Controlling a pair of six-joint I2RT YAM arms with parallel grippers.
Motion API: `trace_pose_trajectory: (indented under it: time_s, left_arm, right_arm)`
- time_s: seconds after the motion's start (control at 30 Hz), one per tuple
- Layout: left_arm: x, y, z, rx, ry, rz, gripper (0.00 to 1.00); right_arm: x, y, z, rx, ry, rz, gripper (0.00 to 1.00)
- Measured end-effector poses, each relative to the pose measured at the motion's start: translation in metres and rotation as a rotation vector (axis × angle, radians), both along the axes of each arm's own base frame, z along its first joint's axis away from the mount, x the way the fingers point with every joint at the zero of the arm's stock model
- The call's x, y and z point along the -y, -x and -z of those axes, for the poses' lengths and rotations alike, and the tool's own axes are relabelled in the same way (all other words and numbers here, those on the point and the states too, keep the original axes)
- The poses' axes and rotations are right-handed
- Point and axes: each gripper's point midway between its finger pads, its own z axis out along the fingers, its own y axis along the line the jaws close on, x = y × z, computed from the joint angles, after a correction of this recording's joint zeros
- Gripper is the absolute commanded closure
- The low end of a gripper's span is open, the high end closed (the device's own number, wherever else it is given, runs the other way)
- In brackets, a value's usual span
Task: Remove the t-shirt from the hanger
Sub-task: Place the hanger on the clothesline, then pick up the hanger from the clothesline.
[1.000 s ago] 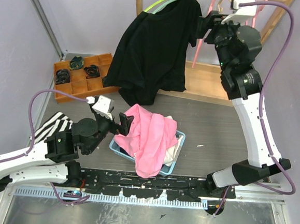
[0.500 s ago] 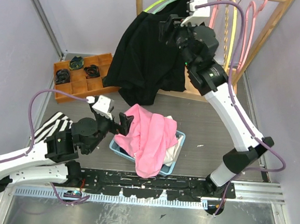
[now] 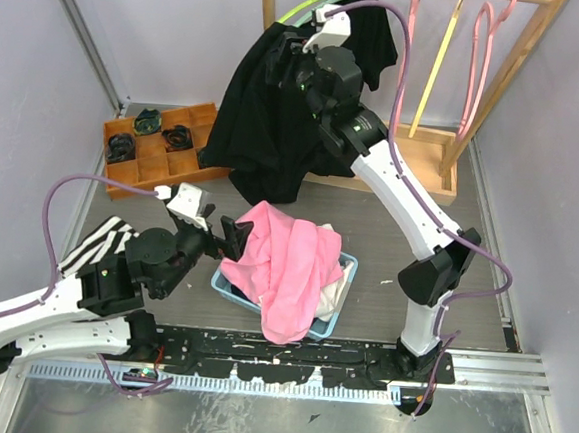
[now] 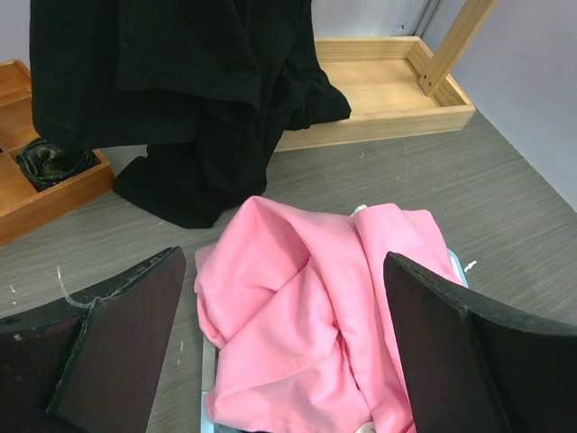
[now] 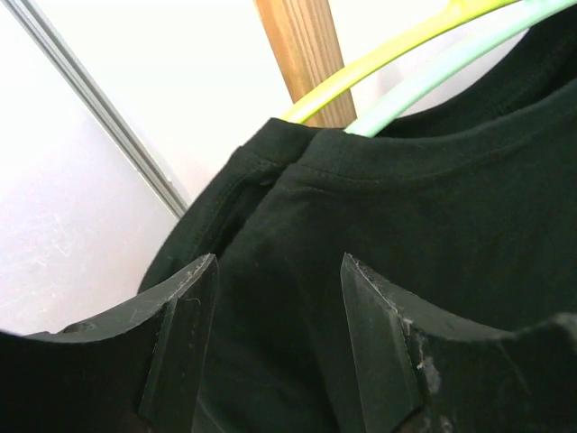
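The black t-shirt (image 3: pixel 267 124) hangs from a mint-green hanger (image 3: pixel 304 9) at the left end of the wooden rack, its hem reaching the table. In the right wrist view the mint hanger (image 5: pixel 451 68) runs into the collar of the t-shirt (image 5: pixel 433 207). My right gripper (image 3: pixel 285 58) is up at the shirt's left shoulder. There the right gripper (image 5: pixel 279 271) stands open, with black cloth just beyond its fingertips and nothing pinched. My left gripper (image 4: pixel 284 298) is wide open, well above the table at the pink cloth's left edge, holding nothing.
A yellow hanger (image 5: pixel 388 68) lies beside the mint one. The pink cloth (image 3: pixel 286 266) spills over a blue basket (image 3: pixel 339 291). An orange tray (image 3: pixel 154 151) sits back left and a striped cloth (image 3: pixel 102 242) lies by the left arm. Bare hangers (image 3: pixel 478 51) hang at the right.
My right arm has swung left from the rack's middle across the t-shirt to its left shoulder. The left arm has shifted only slightly.
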Motion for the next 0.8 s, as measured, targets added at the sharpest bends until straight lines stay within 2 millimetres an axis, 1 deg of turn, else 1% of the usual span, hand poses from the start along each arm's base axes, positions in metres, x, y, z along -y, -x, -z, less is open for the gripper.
trace_pose_trajectory:
  time_s: [0.1,0.23,0.37,0.63,0.8]
  left_arm:
    - [-0.002,0.001,-0.003,0.003,0.012,0.000,0.02]
    - [-0.004,0.001,-0.005,0.005,0.022,-0.001,0.02]
    - [-0.004,0.002,-0.005,0.005,0.023,-0.001,0.02]
    - [-0.004,0.002,-0.005,0.004,0.025,-0.001,0.02]
    - [-0.004,0.002,-0.005,0.004,0.025,-0.001,0.02]
  right_arm:
    - [-0.005,-0.001,-0.004,-0.001,-0.025,-0.004,0.37]
    - [-0.006,-0.004,-0.011,0.000,-0.058,0.005,0.37]
    - [-0.008,-0.009,-0.013,-0.005,-0.082,0.018,0.38]
    - [-0.012,-0.022,0.005,-0.047,-0.091,0.056,0.39]
    - [-0.006,-0.025,0.011,-0.073,-0.094,0.094,0.39]
